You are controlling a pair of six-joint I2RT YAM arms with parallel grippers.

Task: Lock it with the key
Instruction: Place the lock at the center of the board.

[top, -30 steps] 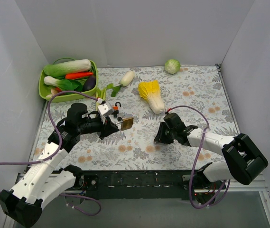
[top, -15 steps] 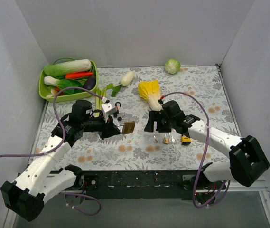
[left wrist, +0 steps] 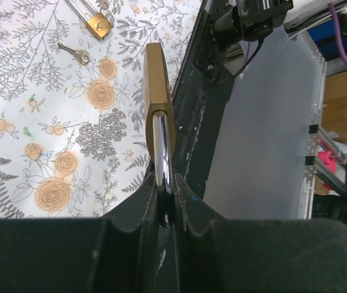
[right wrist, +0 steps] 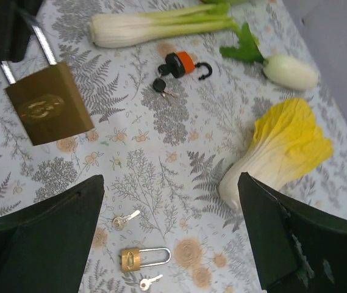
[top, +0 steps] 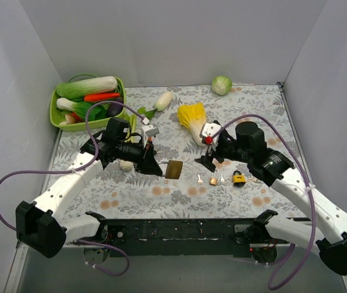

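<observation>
My left gripper [left wrist: 164, 196] is shut on the steel shackle of a large brass padlock [left wrist: 158, 79], which hangs well above the cloth [top: 174, 169]. In the right wrist view the same padlock [right wrist: 48, 104] sits at the upper left. My right gripper [right wrist: 170, 201] stands open and empty above the table, right of that padlock [top: 210, 155]. Beneath its fingers lie two small silver keys [right wrist: 124, 220] [right wrist: 149, 282] and a small brass padlock [right wrist: 139, 258]. In the top view those keys [top: 199, 179] [top: 222, 178] flank the small padlock [top: 213, 179].
A black-and-yellow padlock [top: 238, 178] lies right of the keys. An orange-and-black padlock [right wrist: 182, 64] with a black key [right wrist: 161, 86] lies farther back. Yellow cabbage [top: 194, 119], radish [top: 163, 99], green cabbage [top: 222, 85] and a green vegetable basket [top: 54, 113] fill the back.
My right gripper has opened wide and lifted off the cloth, uncovering the keys and small padlocks. The left gripper carried the large padlock to the right.
</observation>
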